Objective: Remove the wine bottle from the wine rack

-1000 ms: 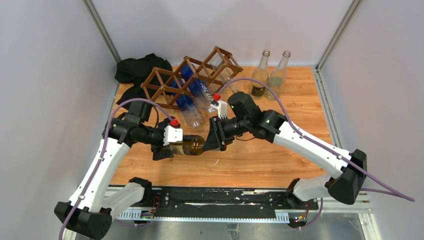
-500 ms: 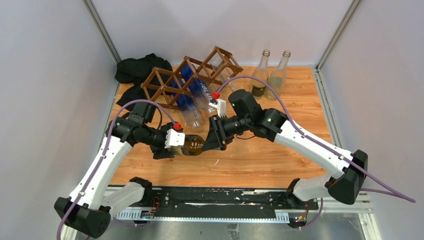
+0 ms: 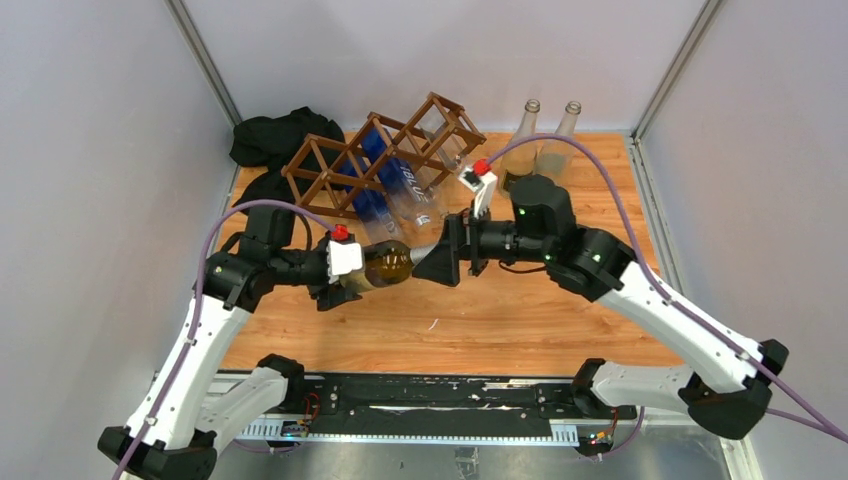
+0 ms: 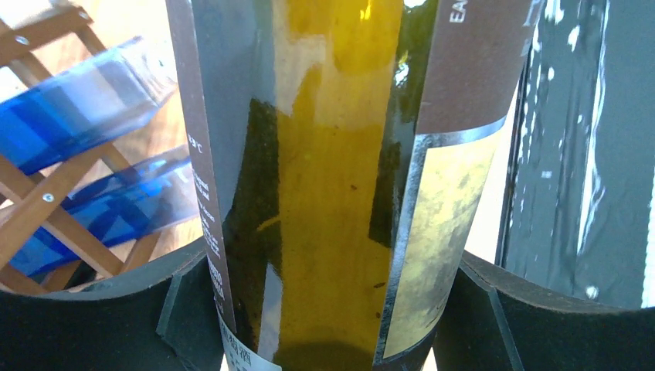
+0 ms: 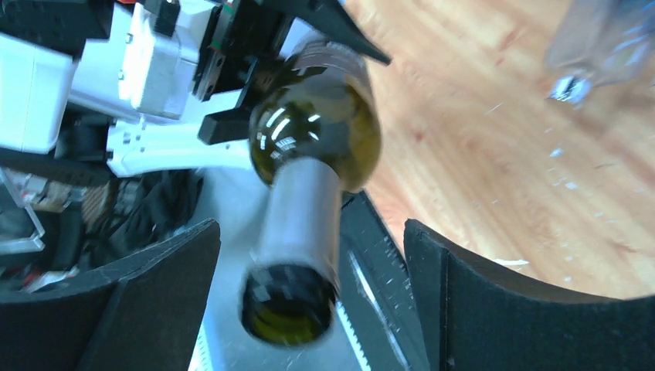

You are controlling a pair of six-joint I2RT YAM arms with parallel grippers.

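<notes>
The olive-green wine bottle lies roughly level above the table in front of the dark brown wine rack, clear of its cells. My left gripper is shut on the bottle's labelled body, with a finger on each side. My right gripper is open around the bottle's neck, with a gap on both sides. The rack's sticks show at the left of the left wrist view.
Blue glass bottles lie in the rack's cells, necks toward the front. Two clear bottles stand at the back right behind my right arm. A black cloth lies at the back left. Metal posts and walls close the sides.
The bottle has moved back toward the rack in my left gripper. My right arm has swung right and back, and its gripper now stands open around the neck.
</notes>
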